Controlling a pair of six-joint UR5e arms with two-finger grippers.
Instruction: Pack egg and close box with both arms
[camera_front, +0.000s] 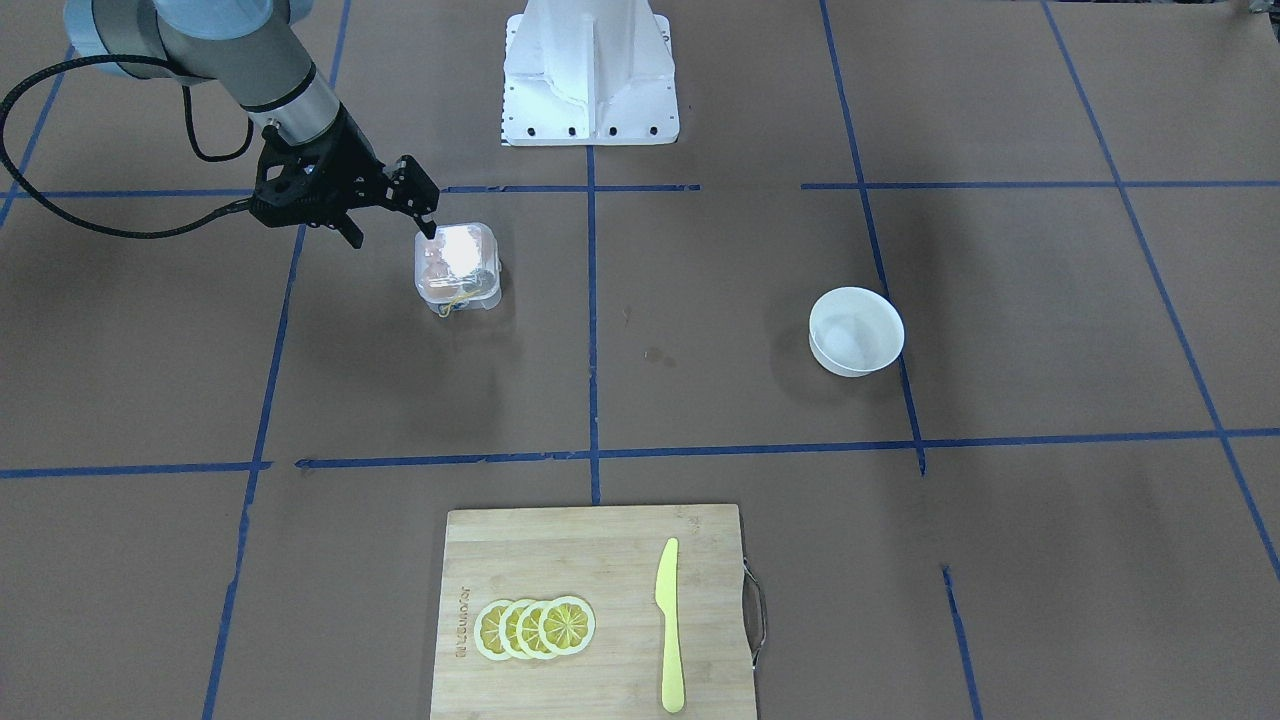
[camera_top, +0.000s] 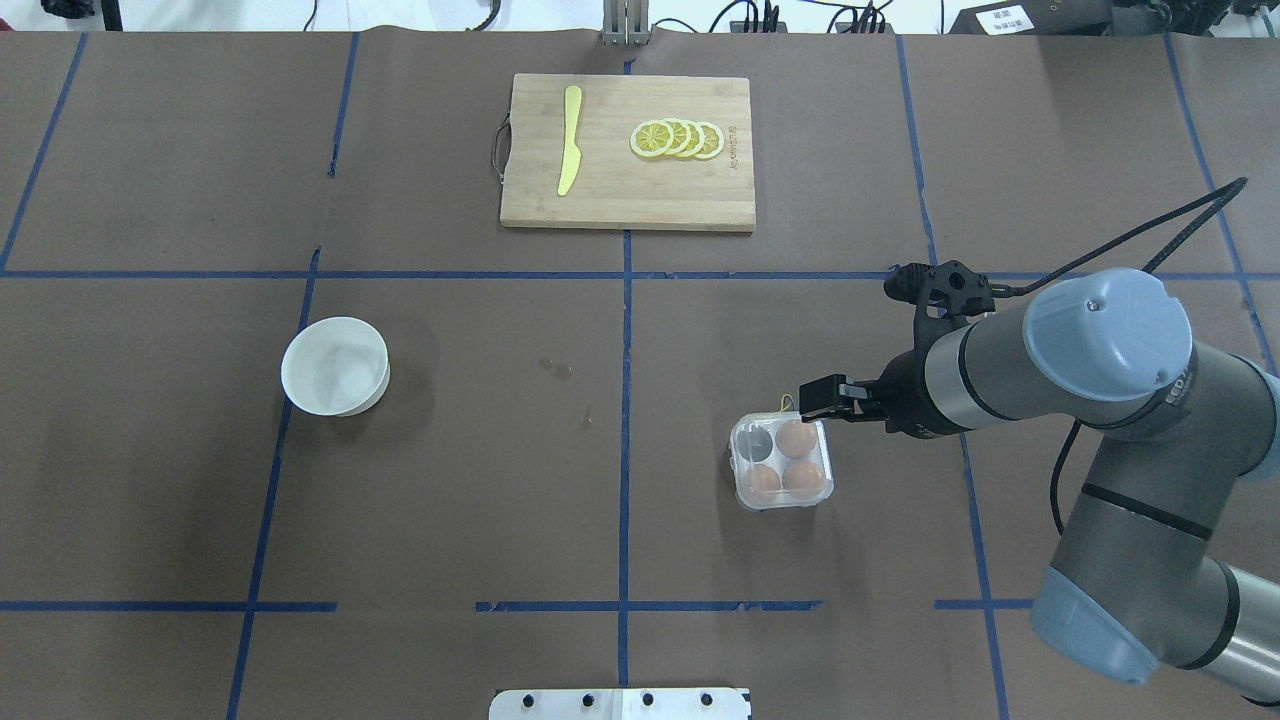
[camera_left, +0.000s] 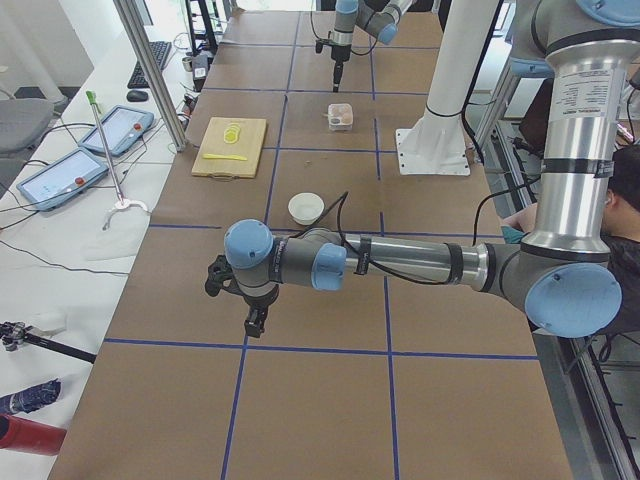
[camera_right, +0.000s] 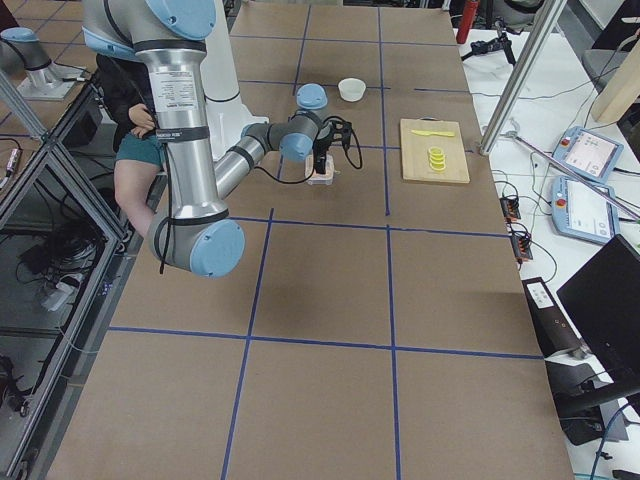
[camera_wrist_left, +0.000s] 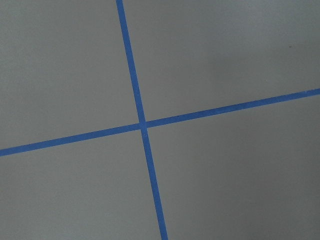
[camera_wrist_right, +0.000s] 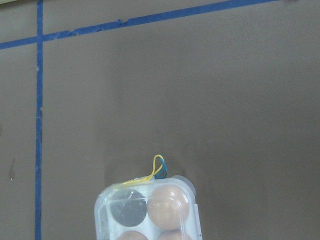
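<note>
Overhead exterior: a brown table (camera_top: 450, 500) gridded with blue tape (camera_top: 625, 480). The box (camera_top: 783, 462) sits right of centre, the egg (camera_top: 797, 438) among three inside, one cup dark. At its far edge is the right gripper (camera_top: 822, 396). The left gripper (camera_left: 255, 322) is well apart. Neither's grip can be made out. Front-on, glare washes out the lid (camera_front: 458, 250).

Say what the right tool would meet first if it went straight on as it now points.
Most likely the box: the right tool points down at its edge, with the tip close over the rim. Depth is unclear, so it might only graze that rim.
</note>
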